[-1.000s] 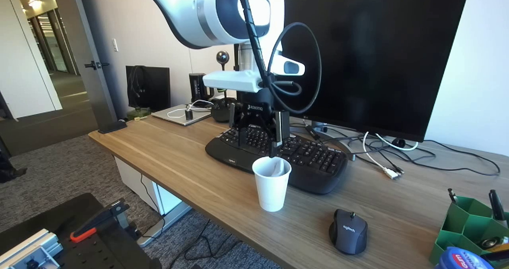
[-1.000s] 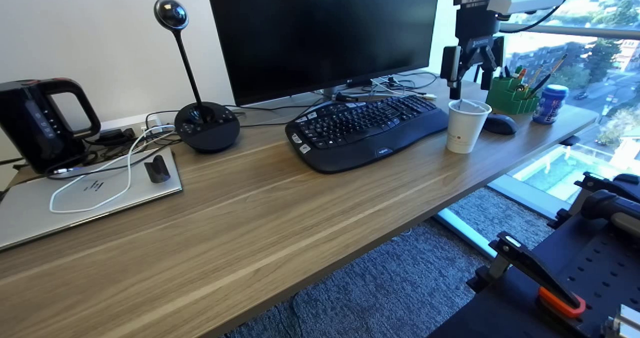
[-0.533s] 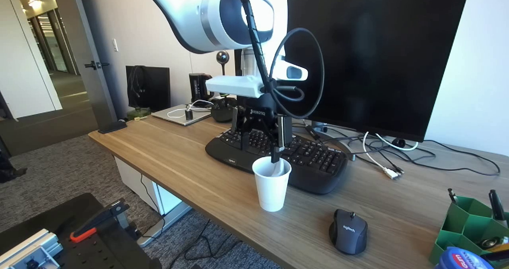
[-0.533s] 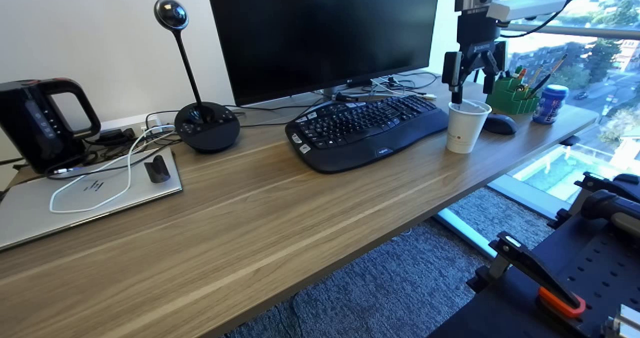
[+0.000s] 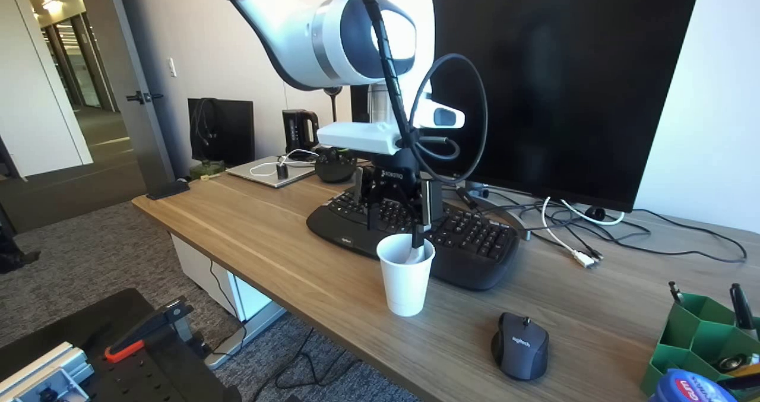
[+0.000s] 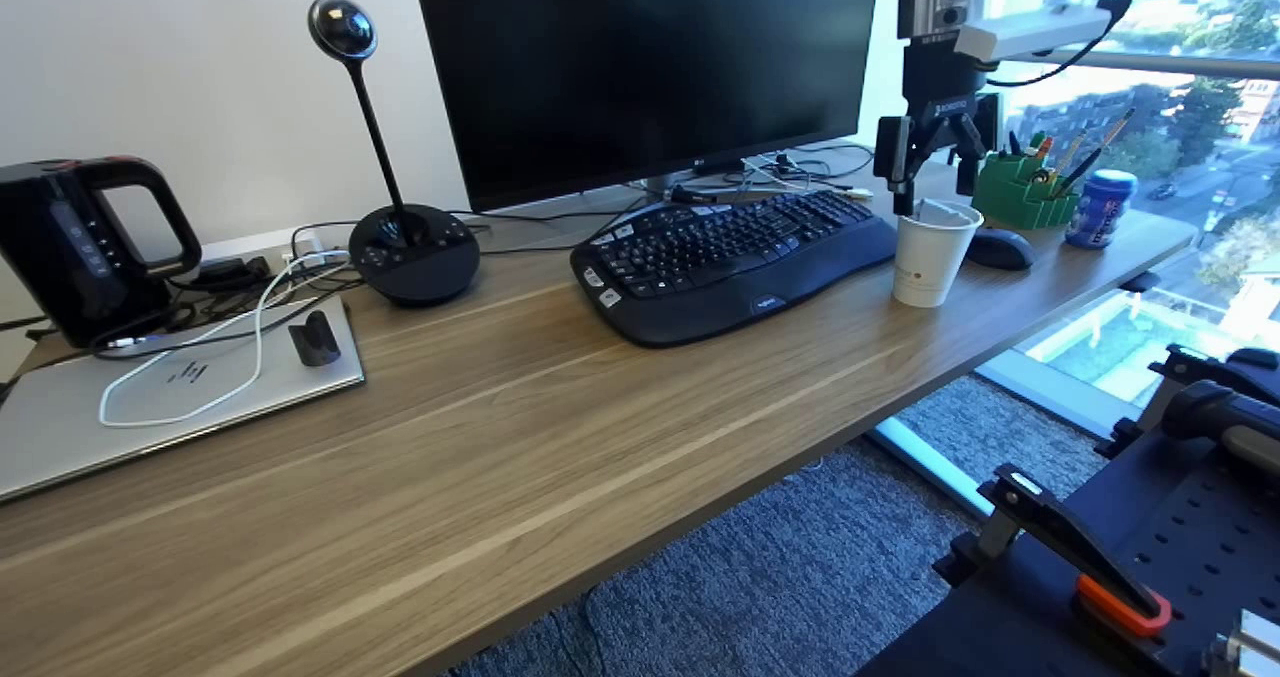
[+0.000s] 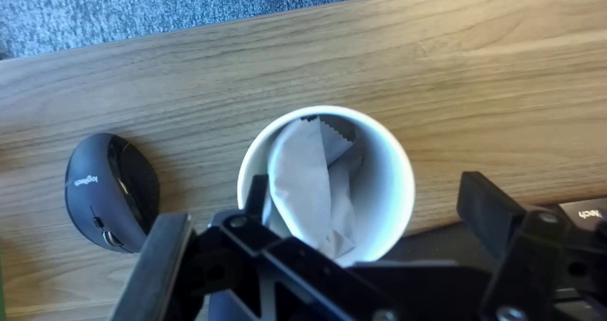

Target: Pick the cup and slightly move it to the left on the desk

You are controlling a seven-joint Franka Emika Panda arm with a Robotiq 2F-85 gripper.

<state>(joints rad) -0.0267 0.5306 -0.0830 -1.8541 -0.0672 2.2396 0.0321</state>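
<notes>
The white cup point(image 5: 407, 289) stands upright on the wood-grain desk point(image 5: 267, 230), in front of the keyboard; it also shows in an exterior view point(image 6: 925, 262). In the wrist view the cup point(image 7: 407, 183) is seen from above, with a folded white paper wrapper point(image 7: 301, 183) inside. My gripper point(image 5: 395, 236) is open and empty, just above and behind the cup; it shows too in an exterior view point(image 6: 935, 197). In the wrist view of the gripper point(image 7: 364, 183), the left finger overlaps the cup's opening and the right finger lies outside the rim. I cannot tell whether a finger touches the cup.
A black keyboard point(image 5: 475, 265) lies right behind the cup. A dark mouse point(image 5: 520, 346) lies beside it. A large monitor point(image 5: 552, 93) stands behind. A green pen holder point(image 6: 1020, 192) and a blue gum jar point(image 6: 1100, 209) stand at one end. The desk's front edge is close.
My gripper has come down toward the cup, with its fingers open throughout. The cup has not moved.
</notes>
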